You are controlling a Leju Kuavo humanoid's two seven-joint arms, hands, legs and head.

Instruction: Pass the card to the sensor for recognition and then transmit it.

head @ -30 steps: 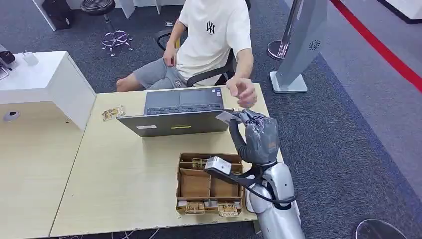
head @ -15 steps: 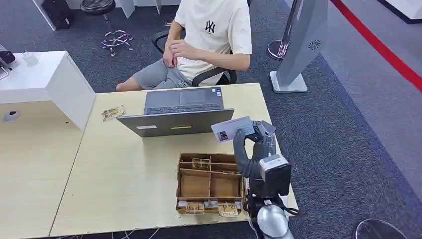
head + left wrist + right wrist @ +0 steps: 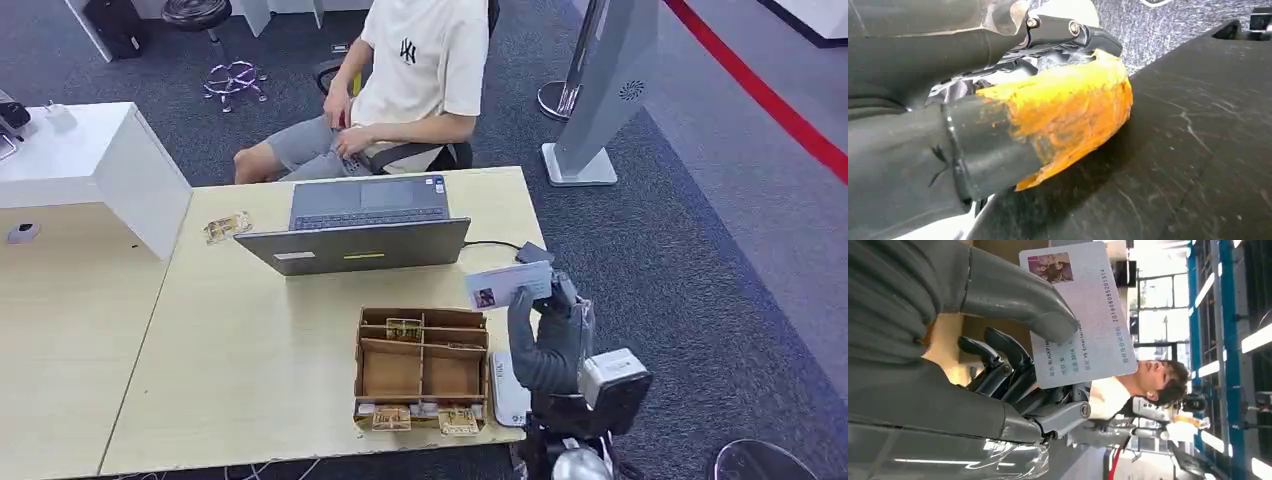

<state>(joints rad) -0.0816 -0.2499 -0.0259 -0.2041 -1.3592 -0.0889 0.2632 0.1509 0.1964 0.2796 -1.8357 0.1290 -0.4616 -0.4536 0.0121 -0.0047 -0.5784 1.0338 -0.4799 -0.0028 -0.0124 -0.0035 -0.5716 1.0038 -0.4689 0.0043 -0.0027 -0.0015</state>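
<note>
Right hand (image 3: 548, 325): gripping the card (image 3: 508, 284) between its thumb (image 3: 1018, 295) and the darker fingers (image 3: 1008, 357), raised over the table's (image 3: 250, 340) right edge.
Card: standing upright in the right hand, printed face with the small photo showing, just right of the wooden box (image 3: 422, 370) and in front of the laptop (image 3: 360, 226).
Left hand (image 3: 1013, 115): seen close up with orange tape on it; cannot tell how its fingers are lying.
Person (image 3: 400, 90): sitting in a chair behind the laptop.
</note>
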